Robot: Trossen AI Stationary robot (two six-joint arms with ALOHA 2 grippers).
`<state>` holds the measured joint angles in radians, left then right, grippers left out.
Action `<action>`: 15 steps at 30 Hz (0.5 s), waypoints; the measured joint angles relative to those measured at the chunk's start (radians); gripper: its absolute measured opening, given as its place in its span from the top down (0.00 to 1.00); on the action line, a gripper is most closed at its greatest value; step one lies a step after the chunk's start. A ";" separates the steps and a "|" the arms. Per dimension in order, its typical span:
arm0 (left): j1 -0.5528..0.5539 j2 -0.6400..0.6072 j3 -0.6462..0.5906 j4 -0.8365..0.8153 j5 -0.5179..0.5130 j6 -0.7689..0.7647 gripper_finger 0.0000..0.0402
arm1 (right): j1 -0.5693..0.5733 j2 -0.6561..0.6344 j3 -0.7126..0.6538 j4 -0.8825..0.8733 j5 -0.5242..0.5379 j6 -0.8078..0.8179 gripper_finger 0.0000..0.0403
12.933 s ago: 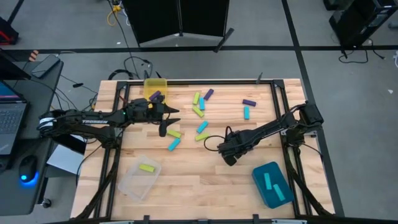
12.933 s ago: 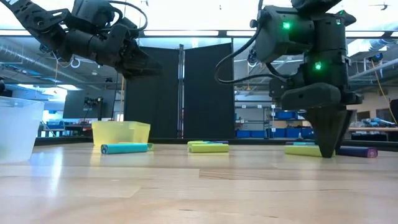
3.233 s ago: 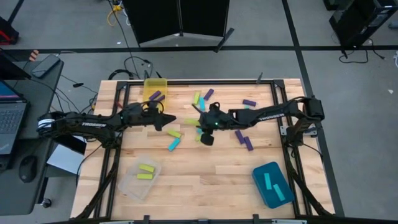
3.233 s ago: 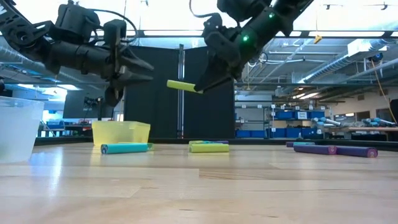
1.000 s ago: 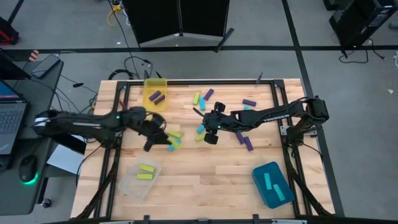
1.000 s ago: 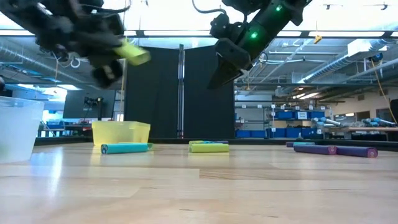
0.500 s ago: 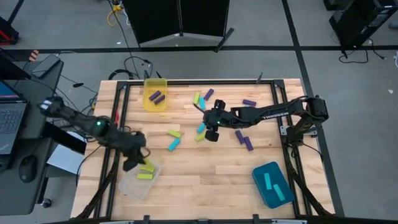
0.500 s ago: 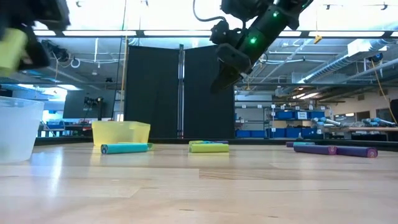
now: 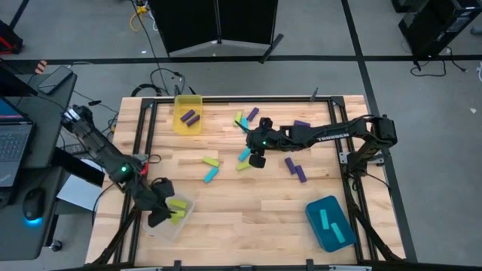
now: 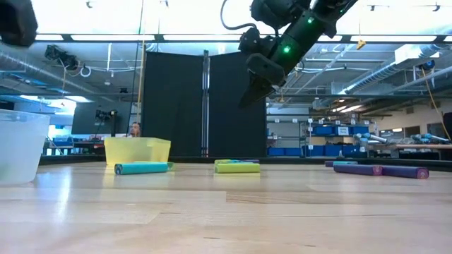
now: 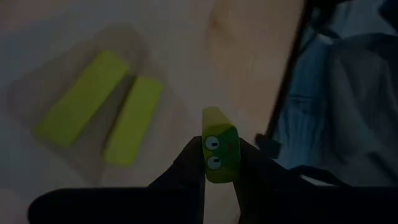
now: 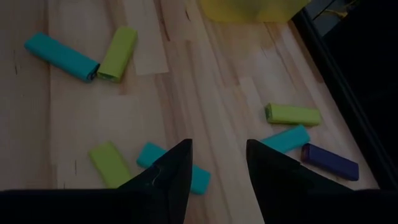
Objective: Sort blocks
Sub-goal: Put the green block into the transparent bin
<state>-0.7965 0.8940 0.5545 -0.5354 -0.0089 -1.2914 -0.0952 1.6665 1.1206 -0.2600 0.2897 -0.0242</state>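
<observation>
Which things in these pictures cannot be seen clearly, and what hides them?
- Clear bin, high view: the left gripper covers part of it, so its full contents are hidden.
- Held yellow-green block, left wrist view: its lower end is hidden between the fingers.
- Clear bin, low view: cut off by the edge.

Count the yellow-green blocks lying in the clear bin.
2, side by side in the clear bin: first block, second block. A third block is held by the left gripper, not in the bin.
</observation>
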 joint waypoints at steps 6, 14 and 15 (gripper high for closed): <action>-0.050 0.003 -0.061 0.023 0.001 -0.079 0.85 | 0.000 0.000 0.000 0.002 0.000 -0.002 0.60; -0.054 0.059 -0.068 0.021 0.067 -0.083 0.85 | 0.000 0.001 0.000 0.004 0.000 0.002 0.60; -0.054 0.073 -0.068 0.021 0.080 -0.083 0.85 | 0.000 0.001 0.000 0.004 0.000 0.002 0.60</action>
<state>-0.8501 0.9673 0.4870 -0.5144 0.0709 -1.3741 -0.0952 1.6672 1.1206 -0.2558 0.2897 -0.0223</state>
